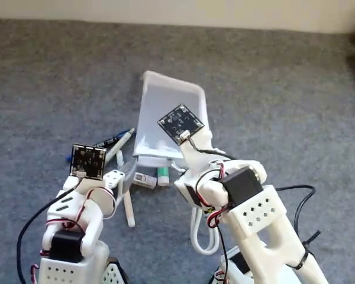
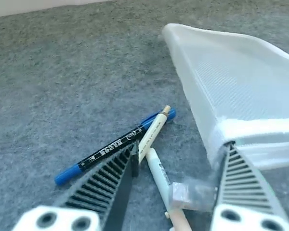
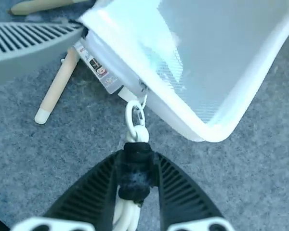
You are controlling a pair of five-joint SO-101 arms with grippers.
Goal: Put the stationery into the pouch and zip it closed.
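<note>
We see the pouch [image 1: 168,112] lying on the grey table [image 1: 296,83]; we cannot tell what it holds. Our right gripper [image 3: 137,166] has its jaws clenched on the zipper cord [image 3: 136,131]. Our left gripper [image 2: 181,154], jaws released, hangs over a blue pen [image 2: 106,151] just beside the pouch's edge, with open table beyond.

Pens [image 1: 114,142] lie on the table [image 1: 59,77] just left of the pouch [image 1: 168,109].

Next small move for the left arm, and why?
Probably lower the left gripper and close on the small grey block between its open jaws: it lies outside the translucent white pouch, whose white cord the right gripper grips.
</note>
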